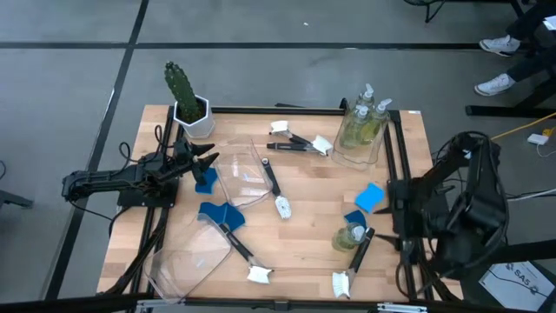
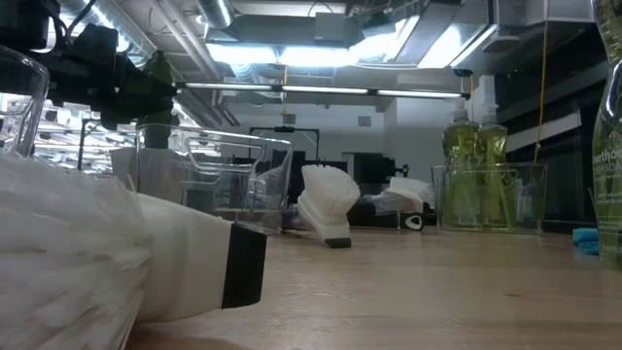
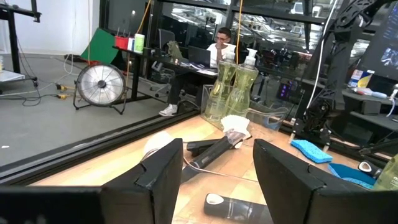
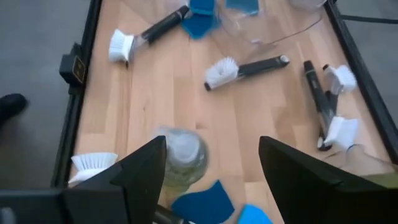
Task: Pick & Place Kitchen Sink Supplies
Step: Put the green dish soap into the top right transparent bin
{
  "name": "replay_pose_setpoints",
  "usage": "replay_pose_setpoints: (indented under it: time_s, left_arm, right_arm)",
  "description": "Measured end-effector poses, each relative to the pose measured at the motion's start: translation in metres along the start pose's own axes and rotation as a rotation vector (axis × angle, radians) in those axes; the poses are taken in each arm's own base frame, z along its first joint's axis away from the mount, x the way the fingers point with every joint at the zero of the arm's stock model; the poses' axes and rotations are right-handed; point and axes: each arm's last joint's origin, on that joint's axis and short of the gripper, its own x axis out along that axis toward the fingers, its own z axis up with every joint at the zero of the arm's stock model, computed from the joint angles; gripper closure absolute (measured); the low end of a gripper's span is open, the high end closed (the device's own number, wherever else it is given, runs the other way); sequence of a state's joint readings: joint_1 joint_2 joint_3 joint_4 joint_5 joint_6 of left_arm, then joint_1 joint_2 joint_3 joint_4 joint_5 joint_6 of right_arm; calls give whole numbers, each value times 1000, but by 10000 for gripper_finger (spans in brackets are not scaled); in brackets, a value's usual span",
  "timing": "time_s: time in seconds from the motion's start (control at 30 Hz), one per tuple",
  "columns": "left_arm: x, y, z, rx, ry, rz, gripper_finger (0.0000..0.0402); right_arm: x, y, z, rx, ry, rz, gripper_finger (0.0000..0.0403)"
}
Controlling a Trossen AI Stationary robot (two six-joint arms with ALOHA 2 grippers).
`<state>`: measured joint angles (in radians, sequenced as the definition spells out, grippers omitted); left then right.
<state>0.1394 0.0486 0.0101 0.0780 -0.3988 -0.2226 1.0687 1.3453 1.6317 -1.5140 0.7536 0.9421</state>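
The loose soap bottle [image 1: 348, 236] stands on the bench [image 1: 313, 200] beside two blue sponges [image 1: 365, 204], a brush [image 1: 354, 261] against it; likely weighty, slick and rigid, best pinched across its body. Right gripper [image 4: 211, 180] hovers above it, fingers spread, empty; left gripper [image 1: 211, 165], released, waits well away.

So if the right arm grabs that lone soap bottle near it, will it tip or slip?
The soap bottle stands upright, narrow and pump-topped, so a sideways nudge probably tips it. Its clear, smooth plastic may slip. The right gripper is open above it.
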Motion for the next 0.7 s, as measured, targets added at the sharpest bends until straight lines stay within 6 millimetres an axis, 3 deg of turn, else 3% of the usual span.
replay_pose_setpoints:
  time_s: [0.2,0.4,0.53,0.7]
  left_arm:
    - [0,0,0,0,0,0,210]
    - [0,0,0,0,0,0,211]
    - [0,0,0,0,0,0,212]
    - [0,0,0,0,0,0,210]
  right_arm:
    - [11,15,-33,97,-95,34,147]
    - [42,34,-62,166,-111,33,147]
    - [61,42,-71,175,-158,38,147]
    - [74,36,-73,186,-212,-49,147]
